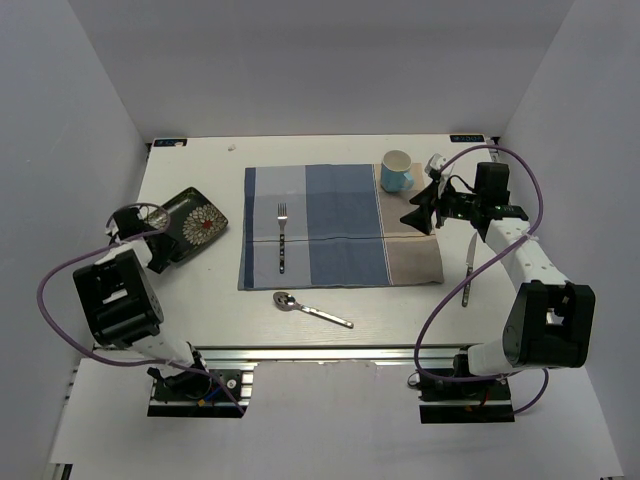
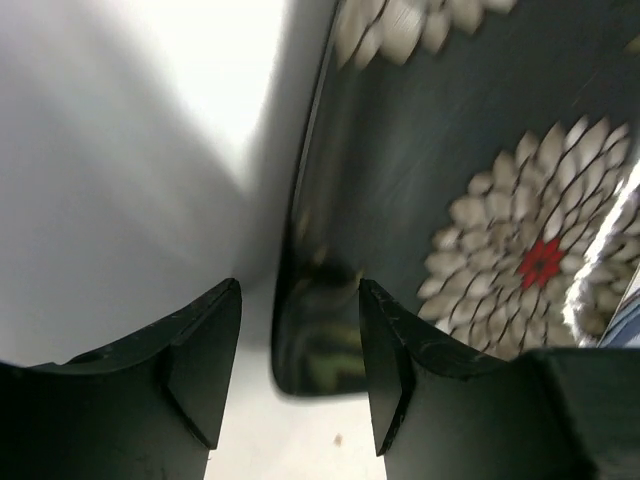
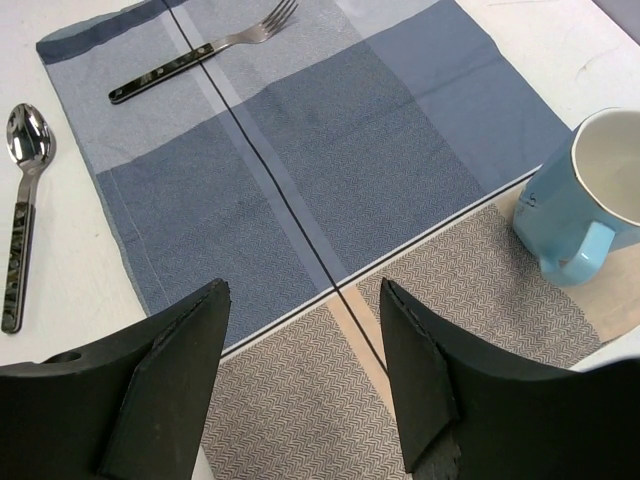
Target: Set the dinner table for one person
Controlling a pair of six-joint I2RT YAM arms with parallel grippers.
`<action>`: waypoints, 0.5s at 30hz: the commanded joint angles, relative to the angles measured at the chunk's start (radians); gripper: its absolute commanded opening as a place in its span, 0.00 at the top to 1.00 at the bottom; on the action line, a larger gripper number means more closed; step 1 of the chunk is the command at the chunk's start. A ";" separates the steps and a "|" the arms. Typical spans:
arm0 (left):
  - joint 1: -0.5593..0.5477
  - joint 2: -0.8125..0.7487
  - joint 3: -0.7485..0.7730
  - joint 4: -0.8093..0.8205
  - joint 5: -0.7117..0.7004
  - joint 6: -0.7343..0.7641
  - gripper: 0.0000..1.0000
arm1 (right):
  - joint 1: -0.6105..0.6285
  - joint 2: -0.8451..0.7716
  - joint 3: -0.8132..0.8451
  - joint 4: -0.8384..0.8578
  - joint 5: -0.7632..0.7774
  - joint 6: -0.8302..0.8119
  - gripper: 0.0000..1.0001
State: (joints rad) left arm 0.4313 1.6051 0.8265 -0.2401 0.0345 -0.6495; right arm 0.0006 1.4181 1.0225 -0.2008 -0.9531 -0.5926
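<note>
The dinner table (image 1: 200,290) is a large white top. A blue-and-beige placemat (image 1: 340,225) lies in its middle with a fork (image 1: 282,238) on its left part and a blue mug (image 1: 397,171) on its back right corner. A spoon (image 1: 310,308) lies in front of the mat and a knife (image 1: 468,268) to its right. A dark flowered plate (image 1: 195,222) sits at the left. My left gripper (image 2: 300,290) is open, with the plate's (image 2: 430,180) near corner between its fingers. My right gripper (image 3: 305,290) is open and empty above the mat's beige part (image 3: 330,400), in front of the mug (image 3: 585,200).
A silver rail (image 1: 300,352) runs along the table's near edge. White walls enclose the left, back and right sides. The right wrist view also shows the fork (image 3: 200,55) and the spoon (image 3: 22,200).
</note>
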 commanded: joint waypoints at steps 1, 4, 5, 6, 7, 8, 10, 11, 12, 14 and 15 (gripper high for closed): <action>0.012 0.048 0.051 0.096 0.001 0.043 0.40 | -0.002 -0.018 0.017 0.024 -0.029 0.022 0.33; 0.032 0.091 0.071 0.120 0.021 0.059 0.41 | -0.002 -0.021 0.022 0.027 -0.016 0.036 0.33; 0.037 0.110 0.071 0.131 0.028 0.062 0.44 | -0.002 -0.021 0.024 0.028 -0.013 0.045 0.33; 0.044 0.121 0.069 0.148 0.056 0.065 0.45 | -0.002 -0.024 0.027 0.029 -0.010 0.050 0.32; 0.059 0.130 0.066 0.157 0.067 0.068 0.47 | -0.002 -0.024 0.027 0.028 -0.009 0.053 0.32; 0.067 0.137 0.059 0.168 0.082 0.070 0.48 | -0.002 -0.025 0.028 0.028 -0.006 0.060 0.33; 0.084 0.159 0.049 0.191 0.108 0.077 0.52 | -0.002 -0.028 0.034 0.026 -0.003 0.063 0.32; 0.089 0.165 0.048 0.197 0.114 0.077 0.53 | -0.002 -0.028 0.036 0.020 -0.001 0.063 0.33; 0.093 0.176 0.036 0.221 0.125 0.079 0.56 | -0.002 -0.031 0.039 0.017 0.004 0.065 0.32; 0.106 0.185 0.025 0.232 0.159 0.082 0.61 | -0.002 -0.030 0.045 0.012 0.004 0.071 0.32; 0.109 0.197 0.016 0.269 0.168 0.080 0.67 | -0.002 -0.028 0.047 0.011 0.004 0.077 0.32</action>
State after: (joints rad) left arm 0.5255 1.7584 0.8848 -0.0025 0.1619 -0.5922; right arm 0.0006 1.4178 1.0252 -0.2008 -0.9443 -0.5358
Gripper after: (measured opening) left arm 0.357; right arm 0.675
